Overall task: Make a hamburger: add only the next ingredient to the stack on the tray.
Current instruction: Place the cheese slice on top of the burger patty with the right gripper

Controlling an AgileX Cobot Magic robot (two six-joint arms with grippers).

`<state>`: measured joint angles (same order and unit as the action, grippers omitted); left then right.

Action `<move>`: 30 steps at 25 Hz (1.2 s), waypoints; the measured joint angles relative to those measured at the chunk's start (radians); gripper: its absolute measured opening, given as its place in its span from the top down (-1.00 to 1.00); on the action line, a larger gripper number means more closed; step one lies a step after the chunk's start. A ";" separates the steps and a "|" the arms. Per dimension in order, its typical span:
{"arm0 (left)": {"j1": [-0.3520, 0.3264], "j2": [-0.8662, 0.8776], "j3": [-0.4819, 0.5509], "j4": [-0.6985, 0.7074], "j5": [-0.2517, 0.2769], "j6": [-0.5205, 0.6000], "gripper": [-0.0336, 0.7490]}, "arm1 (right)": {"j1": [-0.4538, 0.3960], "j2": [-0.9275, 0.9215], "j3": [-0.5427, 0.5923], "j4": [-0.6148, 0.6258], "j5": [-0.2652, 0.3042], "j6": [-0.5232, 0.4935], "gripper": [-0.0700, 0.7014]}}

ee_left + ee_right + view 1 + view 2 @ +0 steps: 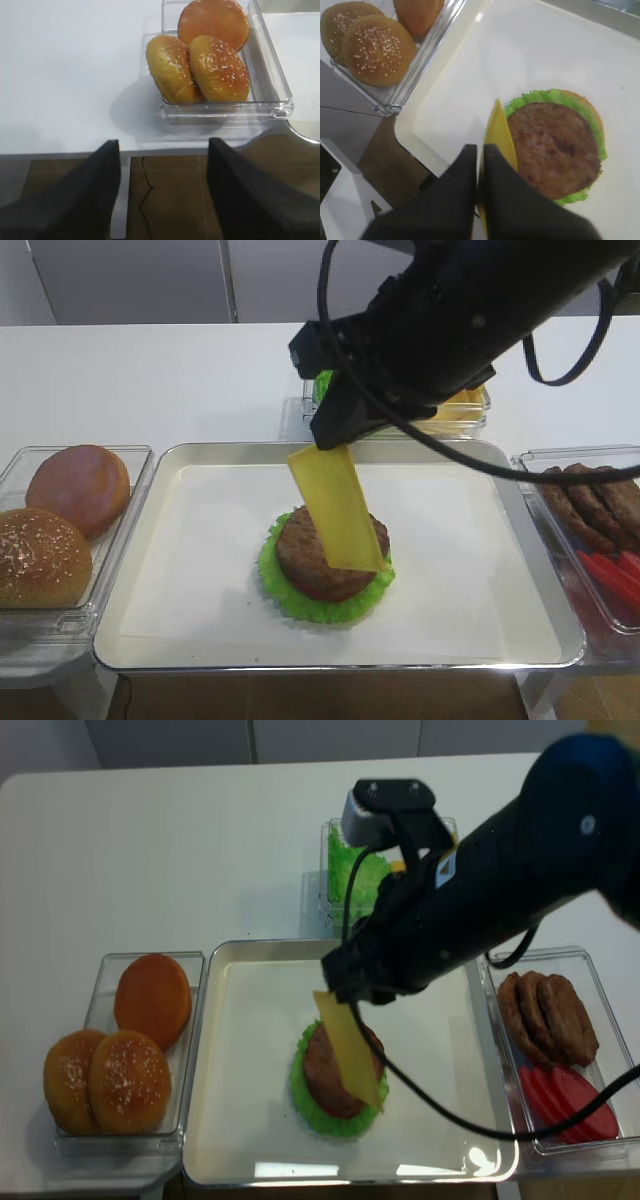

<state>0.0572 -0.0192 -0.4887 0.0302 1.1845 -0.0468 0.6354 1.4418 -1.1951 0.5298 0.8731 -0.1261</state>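
Note:
A yellow cheese slice (335, 505) hangs tilted from my right gripper (335, 437), which is shut on its top edge. The slice's lower end reaches down in front of the stack: a brown patty (305, 545) on ruffled green lettuce (300, 605), in the middle of the silver tray (480, 453). In the right wrist view the cheese (500, 131) shows edge-on between the closed jaws of the right gripper (480, 150), just left of the patty (552, 150). My left gripper (162, 145) stands open with nothing in it, over the floor off the table's front edge.
A clear container of buns (60, 525) sits left of the tray. Another with loose patties (595, 502) and red slices (615, 575) sits on the right. Behind the tray are boxes of lettuce (350, 870) and cheese (462, 410).

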 joint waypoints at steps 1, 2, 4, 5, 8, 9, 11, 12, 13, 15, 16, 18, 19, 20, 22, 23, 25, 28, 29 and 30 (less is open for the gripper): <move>0.000 0.000 0.000 0.000 0.000 0.000 -0.14 | 0.007 0.000 0.006 0.001 -0.005 0.000 0.72; 0.000 0.000 0.000 0.000 0.000 0.000 -0.14 | 0.018 0.000 0.011 0.005 -0.010 0.000 0.72; 0.000 0.000 0.000 0.000 0.000 0.000 -0.14 | 0.030 0.000 0.010 0.019 -0.023 0.000 0.72; 0.000 0.000 0.000 0.000 0.000 0.000 -0.14 | 0.032 0.000 0.010 0.028 -0.028 0.000 0.72; 0.000 0.000 0.000 0.000 0.000 0.000 -0.14 | 0.032 0.000 0.010 0.062 -0.037 -0.006 0.72; 0.000 0.000 0.000 0.000 0.000 0.000 -0.14 | 0.032 0.000 0.010 0.073 -0.041 -0.012 0.72; 0.000 0.000 0.000 0.000 0.000 0.000 -0.14 | 0.032 0.000 0.010 0.090 -0.054 -0.016 0.72; 0.000 0.000 0.000 0.000 0.000 0.000 -0.14 | 0.032 0.000 0.010 0.098 -0.061 -0.018 0.72; 0.000 0.000 0.000 0.000 0.000 0.000 -0.14 | 0.032 0.000 0.010 0.102 -0.068 -0.017 0.72; 0.000 0.000 0.000 0.000 0.000 0.000 -0.14 | 0.032 0.000 0.010 0.106 -0.085 -0.020 0.72; 0.000 0.000 0.000 0.000 0.000 0.000 -0.14 | 0.032 0.000 0.010 0.106 -0.089 -0.020 0.72; 0.000 0.000 0.000 0.000 0.000 0.000 -0.14 | 0.032 0.000 0.010 0.106 -0.095 -0.020 0.72; 0.000 0.000 0.000 0.000 0.000 0.000 -0.14 | 0.032 0.000 0.010 0.106 -0.097 -0.020 0.72; 0.000 0.000 0.000 0.000 0.000 0.000 -0.14 | 0.032 0.000 0.010 0.106 -0.097 -0.020 0.72; 0.000 0.000 0.000 0.000 0.000 0.000 -0.14 | 0.032 0.000 0.010 0.106 -0.097 -0.020 0.72; 0.000 0.000 0.000 0.000 0.000 0.000 -0.14 | 0.032 0.000 0.010 0.106 -0.097 -0.021 0.72; 0.000 0.000 0.000 0.000 0.000 0.000 -0.14 | 0.032 0.000 0.010 0.106 -0.097 -0.021 0.72; 0.000 0.000 0.000 0.000 0.000 0.000 -0.14 | 0.032 0.010 0.010 0.098 -0.101 -0.032 0.72; 0.000 0.000 0.000 0.000 0.000 0.000 -0.14 | 0.032 0.014 0.010 0.098 -0.101 -0.034 0.72; 0.000 0.000 0.000 0.000 0.000 0.000 -0.14 | 0.032 0.021 0.010 0.100 -0.101 -0.038 0.72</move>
<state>0.0572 -0.0192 -0.4887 0.0302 1.1845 -0.0468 0.6679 1.4630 -1.1849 0.6296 0.7723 -0.1641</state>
